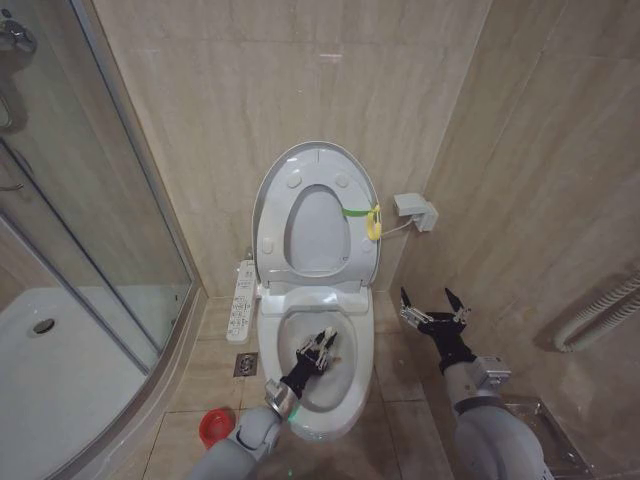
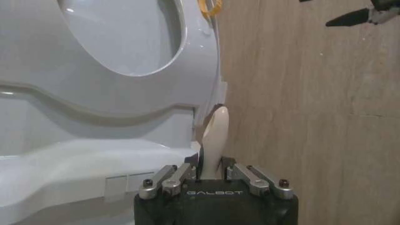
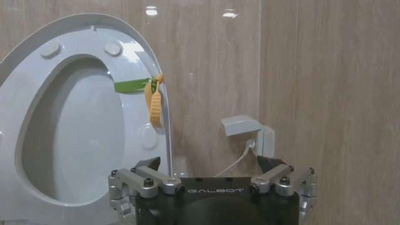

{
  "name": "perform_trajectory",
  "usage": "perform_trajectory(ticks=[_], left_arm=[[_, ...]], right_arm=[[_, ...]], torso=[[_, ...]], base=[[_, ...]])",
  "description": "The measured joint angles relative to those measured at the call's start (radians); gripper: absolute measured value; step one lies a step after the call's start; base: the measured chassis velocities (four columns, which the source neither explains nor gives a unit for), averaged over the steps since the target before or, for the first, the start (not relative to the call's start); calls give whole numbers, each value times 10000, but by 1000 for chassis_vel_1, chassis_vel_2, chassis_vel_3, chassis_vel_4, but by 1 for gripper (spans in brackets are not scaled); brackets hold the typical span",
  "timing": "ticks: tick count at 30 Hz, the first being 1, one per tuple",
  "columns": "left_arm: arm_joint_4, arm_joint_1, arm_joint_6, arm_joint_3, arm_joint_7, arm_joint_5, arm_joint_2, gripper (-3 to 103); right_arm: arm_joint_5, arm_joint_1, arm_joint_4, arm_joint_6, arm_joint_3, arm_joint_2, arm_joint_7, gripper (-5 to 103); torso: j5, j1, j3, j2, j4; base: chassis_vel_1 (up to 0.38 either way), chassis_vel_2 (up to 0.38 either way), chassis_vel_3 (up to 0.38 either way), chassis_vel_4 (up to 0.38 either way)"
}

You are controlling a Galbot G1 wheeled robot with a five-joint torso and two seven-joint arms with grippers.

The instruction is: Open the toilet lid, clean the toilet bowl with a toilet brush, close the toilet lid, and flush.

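Lid [image 1: 318,215] up at frame centre; my left gripper [image 1: 318,350] sits low-centre inside the toilet bowl [image 1: 345,395], clamped on the toilet brush [image 2: 214,136] handle, long axis running ahead toward the lid, bristles apparently hidden; right gripper [image 1: 435,308] hangs spread and empty, right of the bowl.

Toilet brush [image 2: 214,136] bristle head hidden behind its handle; right tool [image 3: 212,180] fingertips in full view in the head view.

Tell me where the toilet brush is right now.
In the head view, the left gripper holds the toilet brush over the toilet bowl, below the raised toilet lid.
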Motion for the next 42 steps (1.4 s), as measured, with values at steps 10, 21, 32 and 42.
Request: perform_trajectory(ticks=[10,21,32,42], left_arm=[[299,-122,9,147,87,0,-139,21],[-762,-750,383,-165,-188,166,-461,22],[-655,-1093,319,-62,-79,401,-689,19],[802,-2400,-7,343,189,143,-1058,19]], right_arm=[[0,0,0,0,0,0,0,100],[0,0,0,0,0,0,0,100],[0,0,0,0,0,0,0,100],[0,0,0,0,0,0,0,100]], torso=[[-2,1,1,-1,0],[-3,4,3,-3,-5],[-2,3,2,-3,-1],[-1,3,1,-3,-2]], base=[[0,0,0,0],[0,0,0,0],[0,0,0,0],[0,0,0,0]])
